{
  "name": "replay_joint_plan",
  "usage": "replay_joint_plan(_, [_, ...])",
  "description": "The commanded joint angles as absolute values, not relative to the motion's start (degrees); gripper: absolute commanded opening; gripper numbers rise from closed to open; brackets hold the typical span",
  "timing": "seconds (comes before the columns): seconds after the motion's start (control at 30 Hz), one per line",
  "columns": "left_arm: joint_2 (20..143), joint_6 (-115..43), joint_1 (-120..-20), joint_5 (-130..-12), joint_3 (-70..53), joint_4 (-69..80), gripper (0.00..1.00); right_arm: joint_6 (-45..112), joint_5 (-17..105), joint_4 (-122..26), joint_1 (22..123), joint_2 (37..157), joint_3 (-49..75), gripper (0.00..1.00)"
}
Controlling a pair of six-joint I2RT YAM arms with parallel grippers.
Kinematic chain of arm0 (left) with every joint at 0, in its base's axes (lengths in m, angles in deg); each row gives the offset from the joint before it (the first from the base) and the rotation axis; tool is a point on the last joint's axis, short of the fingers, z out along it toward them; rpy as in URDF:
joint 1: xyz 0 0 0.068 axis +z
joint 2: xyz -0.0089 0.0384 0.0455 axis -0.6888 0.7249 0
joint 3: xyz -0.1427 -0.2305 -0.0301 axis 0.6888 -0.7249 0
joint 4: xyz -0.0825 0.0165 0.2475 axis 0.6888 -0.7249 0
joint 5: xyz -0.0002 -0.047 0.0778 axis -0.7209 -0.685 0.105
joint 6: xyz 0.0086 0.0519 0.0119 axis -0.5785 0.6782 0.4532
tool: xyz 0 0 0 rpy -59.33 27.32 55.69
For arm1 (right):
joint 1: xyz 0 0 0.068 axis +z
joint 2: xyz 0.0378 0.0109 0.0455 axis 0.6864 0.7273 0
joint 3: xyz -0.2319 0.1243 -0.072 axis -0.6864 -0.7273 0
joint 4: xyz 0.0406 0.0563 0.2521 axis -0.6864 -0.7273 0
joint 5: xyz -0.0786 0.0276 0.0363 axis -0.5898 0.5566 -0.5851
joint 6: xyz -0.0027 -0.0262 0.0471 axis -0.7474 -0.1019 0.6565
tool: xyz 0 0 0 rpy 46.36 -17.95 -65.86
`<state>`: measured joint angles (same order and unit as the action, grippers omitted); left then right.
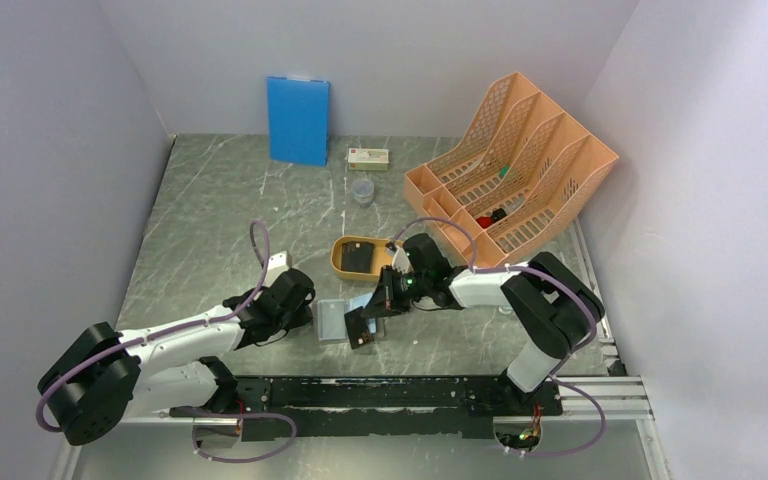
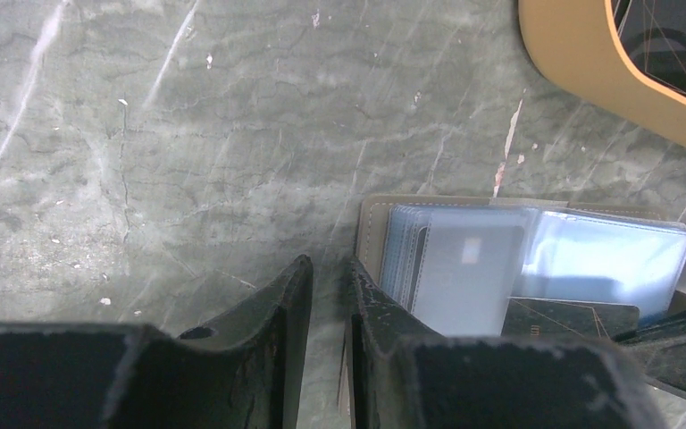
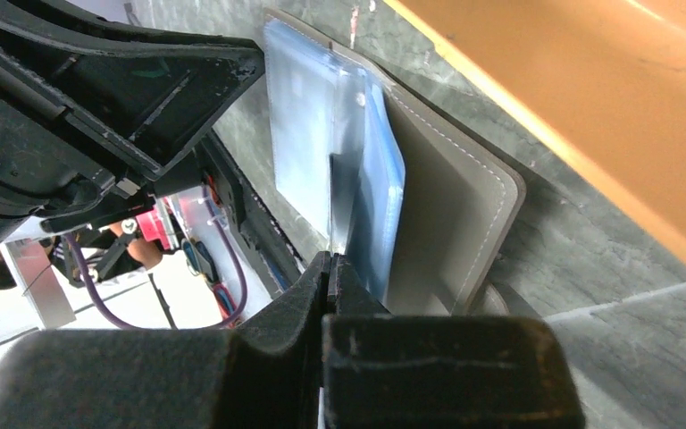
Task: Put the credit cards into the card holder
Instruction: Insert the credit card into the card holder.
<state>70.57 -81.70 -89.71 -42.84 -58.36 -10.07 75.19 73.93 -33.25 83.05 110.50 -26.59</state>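
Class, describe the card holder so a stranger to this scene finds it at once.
Start at the big orange file rack at the right rear, then the mustard oval tray just before it. Nearer still lies the card holder: a flat grey case, open, showing pale blue pockets.

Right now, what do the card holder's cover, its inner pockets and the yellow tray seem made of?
Card holder cover: grey leather or imitation, matte, with stitching along its edge.
Inner pockets: thin clear plastic film, bluish and glossy, catching light.
Tray: probably moulded plastic, mustard, smooth with a soft sheen.
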Motion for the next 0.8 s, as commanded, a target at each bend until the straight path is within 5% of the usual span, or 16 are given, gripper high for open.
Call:
replay_joint_plan(0.0, [72.3,-81.5,-89.5,-46.6,-61.2,-13.8,0.26,76.1,74.7,-30.5,83.1,111.6,-25.2,0.00])
replay_joint_plan(0.77, [73.0,-81.0,-89.5,-47.0,-60.9,-13.7,0.26,77.9,67.7,-29.3,83.1,114.8,-24.3,0.00])
